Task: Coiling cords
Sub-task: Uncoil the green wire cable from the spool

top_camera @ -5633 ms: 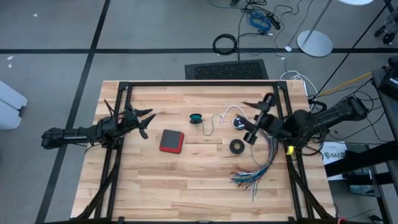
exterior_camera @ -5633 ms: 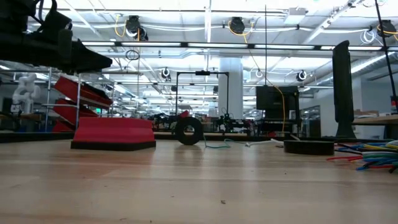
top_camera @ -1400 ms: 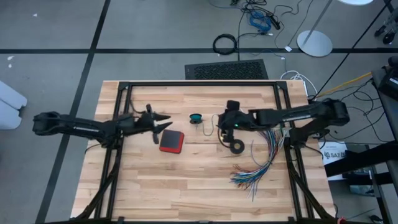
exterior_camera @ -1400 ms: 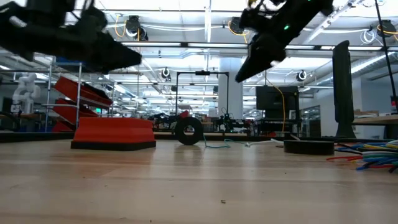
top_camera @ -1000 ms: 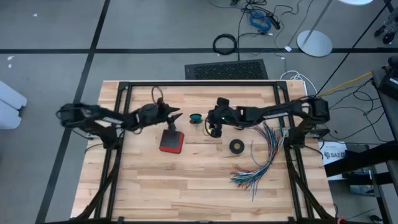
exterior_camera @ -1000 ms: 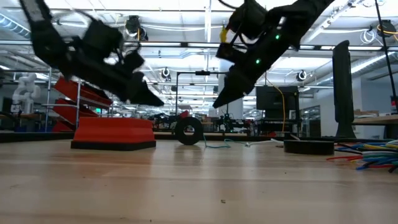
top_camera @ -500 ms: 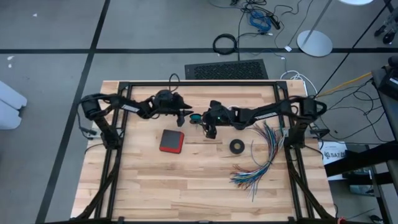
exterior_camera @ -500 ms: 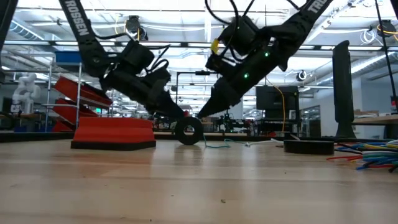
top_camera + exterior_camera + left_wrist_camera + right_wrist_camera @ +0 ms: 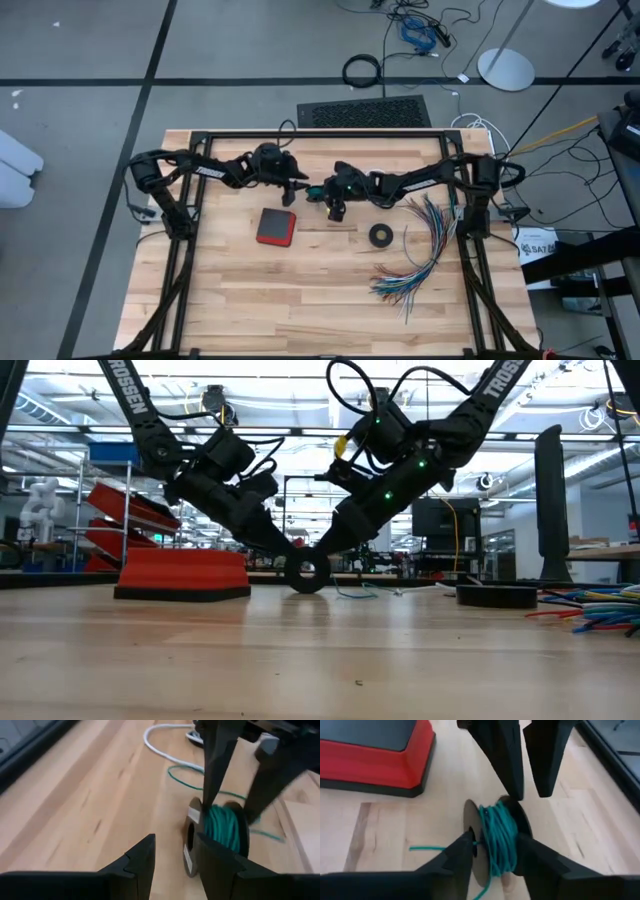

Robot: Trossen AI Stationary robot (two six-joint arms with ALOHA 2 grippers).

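A small black spool (image 9: pixel 316 189) wound with the teal-green cord (image 9: pixel 496 836) stands on the rims of its two flanges at the table's far middle. The cord's loose end (image 9: pixel 186 773) trails over the wood. My right gripper (image 9: pixel 495 846) comes at the spool from the right and is closing on it. My left gripper (image 9: pixel 175 841) is open, its tips (image 9: pixel 300 186) right at the spool's left side. The white cord (image 9: pixel 159 744) lies to the right of the spool, running to a round piece under the right arm. My right gripper is closing its two fingers around the spool, one at each flange's outer face (image 9: pixel 470 827). The fingers (image 9: pixel 330 545) slant down from the table's right. The spool stays upright on the table. Whether my left gripper touches the spool, I cannot tell.
A red box (image 9: pixel 276 227) lies just near-left of the spool. A black tape ring (image 9: pixel 380 235) and a fanned bundle of multicoloured wires (image 9: pixel 412 265) lie toward the near right. Bare wood takes up the near half of the table.
Both grippers have closed in on the spool. My left gripper has swung toward the table's right and turned. My right gripper has sunk and gone left onto the spool. The spool has stayed where it was.
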